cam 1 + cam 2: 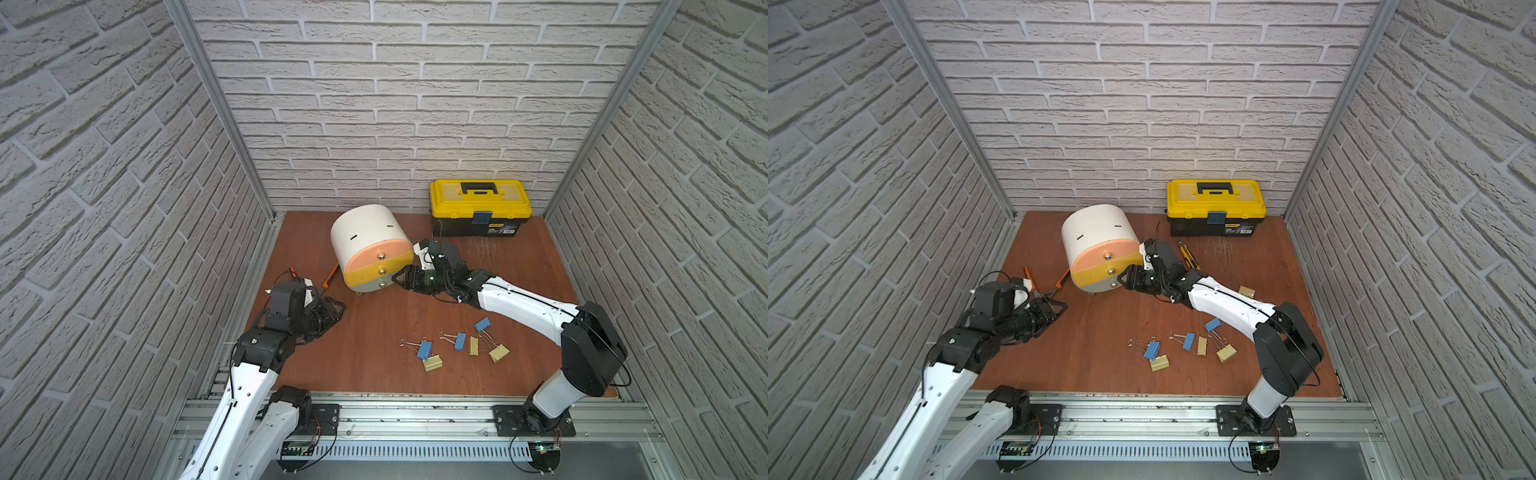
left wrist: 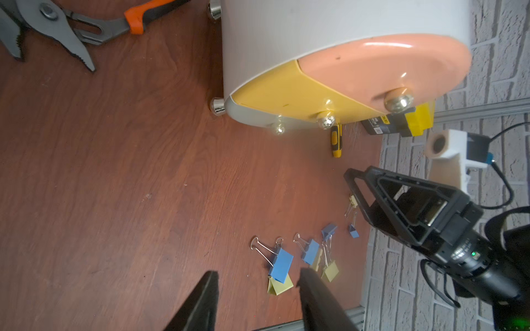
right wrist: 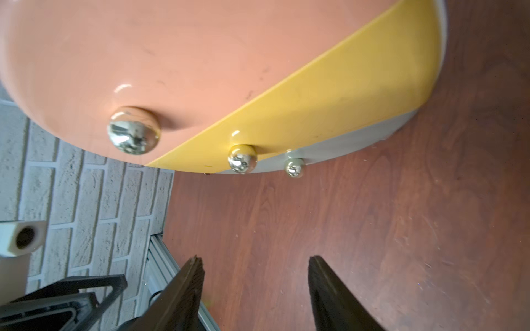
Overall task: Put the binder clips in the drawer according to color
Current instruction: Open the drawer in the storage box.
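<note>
My right claw (image 3: 253, 286) hangs spread and empty just in front of the drawer (image 1: 376, 266), aimed at the three knobs; my left claw (image 2: 258, 301) is spread and empty too, off to the cabinet's other side, high over the board. All three drawer fronts look shut: peach on top, yellow in the middle (image 3: 329, 109), grey at the bottom. The clips (image 1: 457, 345) lie loose on the board near my right forearm, blue and pale yellow mixed, two pairs overlapping. The risks I see start with the knobs: they are small, round and shiny, so a pinch slightly off centre could slide off. The yellow knob (image 3: 242, 159) and grey knob (image 3: 294, 167) sit close together, and I could catch the wrong one. The cabinet is light-looking and stands on little feet, so a pull without my left claw bracing it may drag the whole thing instead of opening a drawer. My right forearm also passes over the clips and could sweep them if I drop low. The overlapping clips may come up two at once, wrong colours together.
</note>
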Tool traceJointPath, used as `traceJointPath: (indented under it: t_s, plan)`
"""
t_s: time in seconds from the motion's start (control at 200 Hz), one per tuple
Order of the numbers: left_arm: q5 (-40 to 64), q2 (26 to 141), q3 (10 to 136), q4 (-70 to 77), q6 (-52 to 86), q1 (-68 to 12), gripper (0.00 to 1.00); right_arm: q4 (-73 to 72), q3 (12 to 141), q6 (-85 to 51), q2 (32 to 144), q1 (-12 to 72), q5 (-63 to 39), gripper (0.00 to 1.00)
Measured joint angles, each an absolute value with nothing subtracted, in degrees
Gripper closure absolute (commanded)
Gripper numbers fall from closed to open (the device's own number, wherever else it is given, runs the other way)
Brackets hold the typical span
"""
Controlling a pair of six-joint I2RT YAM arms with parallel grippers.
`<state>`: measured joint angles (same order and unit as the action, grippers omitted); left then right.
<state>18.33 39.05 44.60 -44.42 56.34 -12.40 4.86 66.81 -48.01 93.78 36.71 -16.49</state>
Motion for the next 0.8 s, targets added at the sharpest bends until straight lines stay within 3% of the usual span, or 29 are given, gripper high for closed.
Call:
traceJointPath:
  t_s: [0.265, 0.8]
  plan:
    - [18.2, 34.0, 43.3, -48.7, 57.1, -10.9, 0.49, -5.4, 66.4, -53.4, 97.8, 37.5, -16.6, 0.39]
    - [18.6, 34.4, 43.3, -51.9, 57.1, -10.5, 0.49, -13.1, 66.2, -58.4, 102.9, 38.0, -16.2, 0.47]
